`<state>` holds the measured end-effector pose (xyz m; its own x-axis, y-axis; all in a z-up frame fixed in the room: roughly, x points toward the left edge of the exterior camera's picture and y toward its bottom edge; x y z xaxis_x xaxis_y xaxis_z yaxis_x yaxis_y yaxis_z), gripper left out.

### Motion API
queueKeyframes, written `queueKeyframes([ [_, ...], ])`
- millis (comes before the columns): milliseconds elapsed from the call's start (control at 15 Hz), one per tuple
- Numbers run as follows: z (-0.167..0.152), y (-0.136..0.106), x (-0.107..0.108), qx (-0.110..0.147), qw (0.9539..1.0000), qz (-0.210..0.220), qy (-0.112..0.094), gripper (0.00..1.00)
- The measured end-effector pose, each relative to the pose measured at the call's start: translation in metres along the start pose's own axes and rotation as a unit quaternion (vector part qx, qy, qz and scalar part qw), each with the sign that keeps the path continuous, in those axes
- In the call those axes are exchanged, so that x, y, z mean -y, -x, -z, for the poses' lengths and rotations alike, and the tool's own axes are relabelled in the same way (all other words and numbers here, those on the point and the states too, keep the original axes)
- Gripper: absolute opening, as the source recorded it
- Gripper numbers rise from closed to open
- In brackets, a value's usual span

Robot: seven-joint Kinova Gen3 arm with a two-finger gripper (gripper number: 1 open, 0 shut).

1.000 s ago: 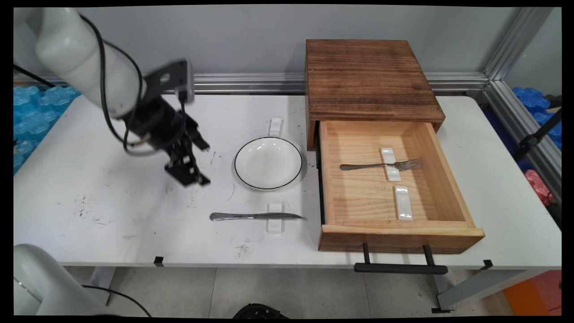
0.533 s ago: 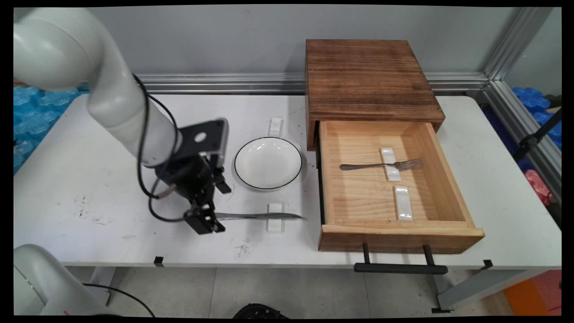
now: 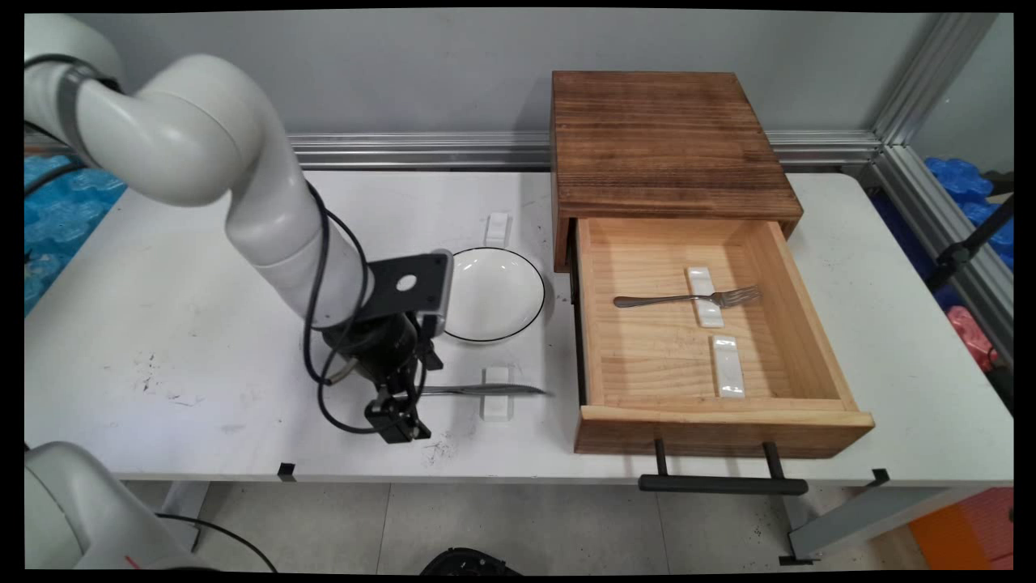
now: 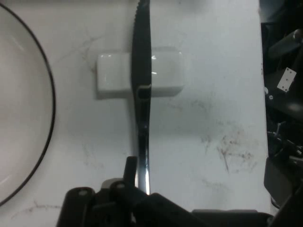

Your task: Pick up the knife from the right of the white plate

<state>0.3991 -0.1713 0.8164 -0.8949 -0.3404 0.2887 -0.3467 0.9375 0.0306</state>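
Main view puts my gripper [image 3: 396, 421] low over the white table [image 3: 162, 324], at the handle end of the table knife [image 3: 486, 390], which lies left to right across a white ceramic rest [image 3: 496, 394] near the front edge. From this angle the arm covers the handle, and I cannot see how the fingers sit on it. The hand view fills that in a little: the knife [image 4: 142, 94] runs straight up from between the black linkage, its serrated blade crossing the rest [image 4: 113, 78], and the handle disappears under the gripper [image 4: 137, 189] at the bottom edge. One finger [image 4: 130, 168] stands just beside the handle, perhaps touching; the other is a dark shape at the lower right, well clear of it, so the claw is spread, not pinching the knife.

Only the main view shows the open wooden drawer [image 3: 809, 340] on the right, with a fork [image 3: 688, 300] laid over one rest [image 3: 704, 296] and a second rest [image 3: 728, 366] bare. A black-rimmed white plate [image 3: 502, 295] sits behind the knife, partly hidden by the wrist; in the hand view only its curved edge [image 4: 28, 118] shows. Another small rest [image 3: 498, 228] lies beyond the plate.
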Motion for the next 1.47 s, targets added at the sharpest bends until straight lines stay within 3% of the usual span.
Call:
queueKeyframes([
  [800, -0.04, -0.019, 0.014, 0.017, 0.9998, 0.008, -0.005, 1.0],
  [1467, -0.044, -0.023, 0.027, 0.03, 0.9995, 0.004, 0.003, 1.0],
])
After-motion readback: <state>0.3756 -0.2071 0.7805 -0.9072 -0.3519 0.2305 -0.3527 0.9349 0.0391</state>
